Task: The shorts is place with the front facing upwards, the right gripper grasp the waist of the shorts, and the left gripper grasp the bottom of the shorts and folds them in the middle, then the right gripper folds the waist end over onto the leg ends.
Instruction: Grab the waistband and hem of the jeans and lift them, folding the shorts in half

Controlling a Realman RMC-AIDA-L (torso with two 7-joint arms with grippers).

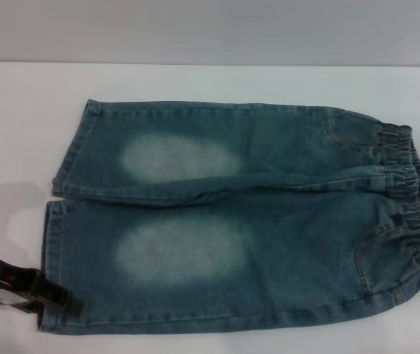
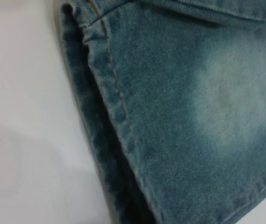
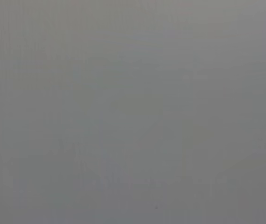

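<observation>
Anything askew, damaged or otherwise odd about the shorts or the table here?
Nothing stands out. The shorts lie flat and unfolded on the white table, waist toward the robot's right, leg ends toward its left. The left gripper sits at the near leg's hem corner. The right gripper is out of view.

My view forward and down takes in a white table [image 1: 18,133] that fills nearly the whole scene, smooth and matte. Its far edge runs straight across the top, and past that edge stands a plain grey wall [image 1: 210,29]. A soft grey shadow [image 1: 7,203] lies on the table near its left edge. From my left wrist the same white table [image 2: 25,116] shows as a strip with a faint shadow on it, beside a denim leg of the shorts that fills most of the view. My right wrist sees only an even grey surface [image 3: 133,112]; I cannot tell what it is.
</observation>
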